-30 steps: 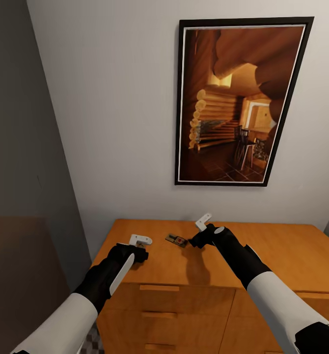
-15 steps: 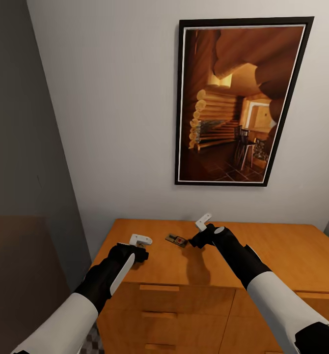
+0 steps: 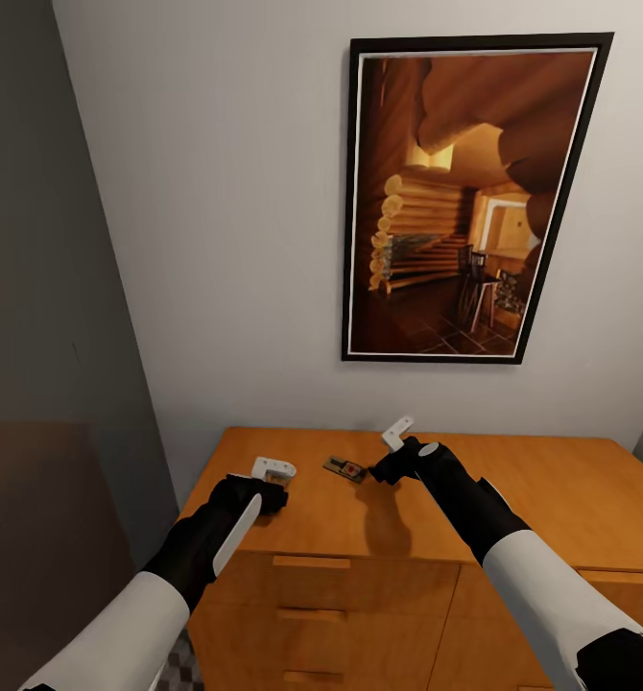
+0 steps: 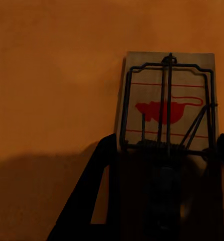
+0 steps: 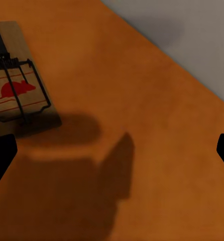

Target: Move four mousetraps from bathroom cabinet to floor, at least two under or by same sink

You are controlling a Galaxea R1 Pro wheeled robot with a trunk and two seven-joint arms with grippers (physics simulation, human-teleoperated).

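**Left gripper clamps a mousetrap on the cabinet top**

Barely anything has shifted since a second ago; the left gripper has edged slightly. Its dark fingers sit close on either side of a mousetrap, gripping its near end above the cabinet top. A second mousetrap lies flat on that top, at 3 o'clock from the left gripper and 9 o'clock from the right gripper, which is spread wide and holds nothing. At 12 o'clock hangs a framed picture.
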